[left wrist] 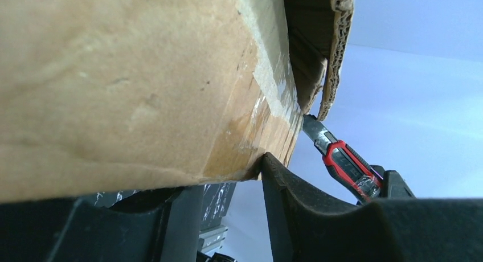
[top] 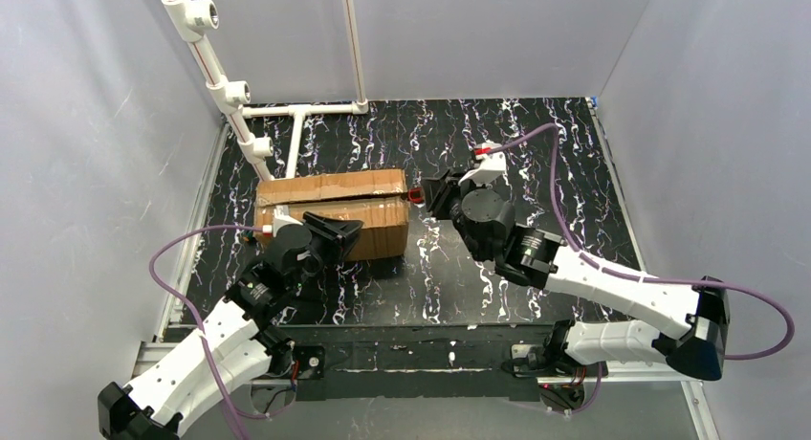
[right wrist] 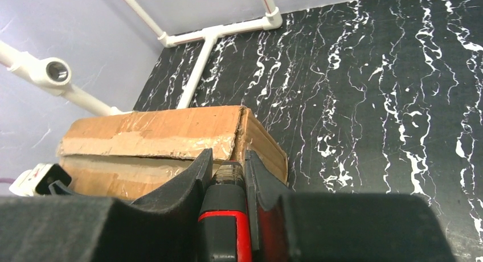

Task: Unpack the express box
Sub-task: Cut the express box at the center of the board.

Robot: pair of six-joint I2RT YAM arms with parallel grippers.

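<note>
The express box (top: 330, 203) is a brown taped carton lying left of the table's middle. It also shows in the left wrist view (left wrist: 142, 85) and the right wrist view (right wrist: 148, 131). My left gripper (top: 335, 231) is open and pressed against the box's near side. Its right finger (left wrist: 296, 193) touches the box's lower corner. My right gripper (top: 426, 193) is shut on a red and black utility knife (right wrist: 228, 216) at the box's right end. The knife's blade (left wrist: 312, 128) meets the end flap's edge there.
A white PVC pipe frame (top: 287, 110) stands at the back left, just behind the box, and also shows in the right wrist view (right wrist: 211, 34). Grey walls close in the black marbled table (top: 536, 143) on three sides. Purple cables loop beside both arms.
</note>
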